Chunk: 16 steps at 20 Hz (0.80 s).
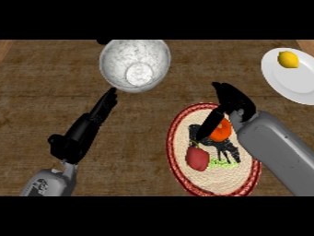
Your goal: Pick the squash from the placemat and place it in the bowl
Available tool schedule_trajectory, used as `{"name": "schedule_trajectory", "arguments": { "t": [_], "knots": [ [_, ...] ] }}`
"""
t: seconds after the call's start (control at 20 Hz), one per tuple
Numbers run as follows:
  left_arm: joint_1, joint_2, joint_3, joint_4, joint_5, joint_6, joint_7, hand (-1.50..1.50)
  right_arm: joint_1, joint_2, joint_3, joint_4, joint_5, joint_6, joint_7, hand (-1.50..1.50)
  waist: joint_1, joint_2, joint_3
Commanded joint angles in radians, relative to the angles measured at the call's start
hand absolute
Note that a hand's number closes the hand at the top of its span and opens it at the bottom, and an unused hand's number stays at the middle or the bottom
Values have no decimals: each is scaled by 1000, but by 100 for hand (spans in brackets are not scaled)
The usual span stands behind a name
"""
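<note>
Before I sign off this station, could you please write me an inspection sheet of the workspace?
Surface: brown wooden counter.
Job's things: orange squash on the round woven placemat; grey bowl farther back, nothing seen in it.
Clutter: red fruit also on the placemat; lemon on a white plate at far right.
Robot hands: left robot hand open, straight fingers pointing toward the bowl; right robot hand over the placemat, fingers at the squash.
Cables: nothing seen.
Surroundings: nothing seen beyond the counter.
</note>
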Motion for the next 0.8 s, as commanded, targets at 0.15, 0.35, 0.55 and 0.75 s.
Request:
{"name": "schedule_trajectory", "arguments": {
  "t": [0.15, 0.35, 0.55, 0.75],
  "knots": [
    [31, 42, 55, -43, 31, -39, 32, 0, 52, 22, 41, -68, 141, -49, 190, -150, -3, -4, 0],
    [11, -2, 30, 48, -5, -42, -40, 0, 43, 36, 43, 51, 208, -33, 134, -150, 0, 3, 0],
    [-15, -19, 30, -33, 0, -16, 59, 0, 86, 52, 44, 0, 243, -24, 194, -150, -4, -2, 1],
    [76, 8, 30, -76, -13, -37, 2, 0, 160, 43, 18, -41, 265, -18, 187, -150, -5, -3, 0]
  ]
}}
